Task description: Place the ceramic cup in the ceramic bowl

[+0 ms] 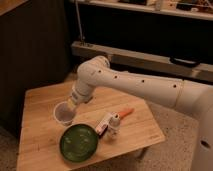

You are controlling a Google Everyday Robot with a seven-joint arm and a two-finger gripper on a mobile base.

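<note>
The white ceramic cup (64,114) is at the left-middle of the wooden table, its mouth facing up. My gripper (72,102) comes down from the white arm and grips the cup at its upper right rim, holding it well above the wood. The green ceramic bowl (78,143) sits on the table near the front edge, just below and to the right of the cup, and is empty. The gripper's fingertips are mostly hidden behind the wrist and the cup.
A white bottle-like object with a red label (107,125) lies right of the bowl, with an orange item (126,112) beyond it. The small wooden table (40,145) has open floor around it. A dark shelf unit (150,55) stands behind.
</note>
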